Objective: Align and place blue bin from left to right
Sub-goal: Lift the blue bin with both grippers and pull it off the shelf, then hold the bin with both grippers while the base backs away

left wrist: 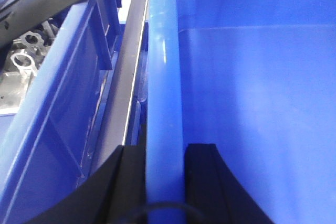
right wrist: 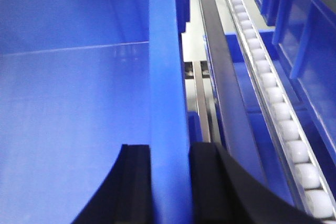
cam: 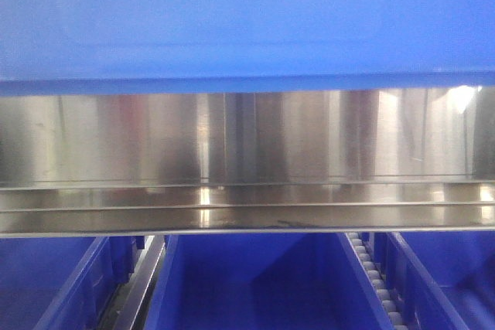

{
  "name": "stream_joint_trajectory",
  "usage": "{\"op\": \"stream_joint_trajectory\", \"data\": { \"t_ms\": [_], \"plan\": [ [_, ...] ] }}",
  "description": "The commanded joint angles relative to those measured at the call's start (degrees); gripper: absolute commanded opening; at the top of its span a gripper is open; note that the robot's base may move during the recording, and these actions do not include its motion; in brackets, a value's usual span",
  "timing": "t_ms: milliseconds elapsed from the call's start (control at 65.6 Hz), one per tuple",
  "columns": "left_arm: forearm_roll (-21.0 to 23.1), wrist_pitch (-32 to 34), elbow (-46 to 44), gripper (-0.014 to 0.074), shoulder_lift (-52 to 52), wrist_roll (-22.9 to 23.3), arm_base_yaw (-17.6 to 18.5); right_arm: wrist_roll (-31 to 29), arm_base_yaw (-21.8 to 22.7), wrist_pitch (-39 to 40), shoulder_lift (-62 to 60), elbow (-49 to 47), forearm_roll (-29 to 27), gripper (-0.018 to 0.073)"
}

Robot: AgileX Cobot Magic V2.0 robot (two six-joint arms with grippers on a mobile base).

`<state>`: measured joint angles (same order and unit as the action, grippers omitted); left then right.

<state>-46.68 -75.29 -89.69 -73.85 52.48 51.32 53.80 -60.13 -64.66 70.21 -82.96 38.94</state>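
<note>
Nearest, at the bottom of each wrist view: black curved fingers (left wrist: 210, 182) astride a thin upright wall. Left claw (left wrist: 164, 150) pinched narrow on the left rim of the large light-blue plastic bin (left wrist: 252, 103), one finger inside, one outside; right claw (right wrist: 169, 150) pinched the same way on the opposite rim. Held, then, between both arms, neither nearer than the other, each gripped wall running straight away from its claw and the bin's span lying left to right between them. Smooth, flat, faintly glossy inner walls and floor; a pale sheen along the left rim; nothing visible inside. Just beyond the left wall, a dark metal rail (left wrist: 123, 77), then a deeper-blue ribbed plastic crate (left wrist: 68, 103), with silvery metal parts (left wrist: 23, 61) on its far side. Just beyond the right wall, paired steel strips (right wrist: 201, 103), another dark bar (right wrist: 223, 77), then a track of white rollers (right wrist: 273, 93) slanting off beside more ribbed blue crates (right wrist: 294, 35). Farther out, in the front view: probably the bin's near wall as a broad blue band across the top; behind it a brushed stainless-steel panel (cam: 247, 137) with streaked reflections; below, three deep-blue open crates (cam: 255, 284). Likely carried above that lower row; for a rightward shift, both claws to travel together, square to the rails, to avoid twisting the thin walls or catching the roller track.
</note>
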Motion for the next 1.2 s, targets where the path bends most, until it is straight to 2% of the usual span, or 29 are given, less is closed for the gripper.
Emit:
{"op": "stream_joint_trajectory", "data": {
  "t_ms": [0,381,1189],
  "plan": [
    [1.9,5.3,-0.6,-0.0111,-0.1,0.2,1.4,0.1,-1.0,13.7,-0.1,-0.7,-1.0,-0.0081],
    [1.6,5.3,-0.6,-0.0111,-0.1,0.2,1.4,0.1,-1.0,17.2,-0.1,-0.7,-1.0,-0.0081],
    [1.5,5.3,-0.6,-0.0111,-0.1,0.2,1.4,0.1,-1.0,17.2,-0.1,-0.7,-1.0,-0.0081]
  ]
}}
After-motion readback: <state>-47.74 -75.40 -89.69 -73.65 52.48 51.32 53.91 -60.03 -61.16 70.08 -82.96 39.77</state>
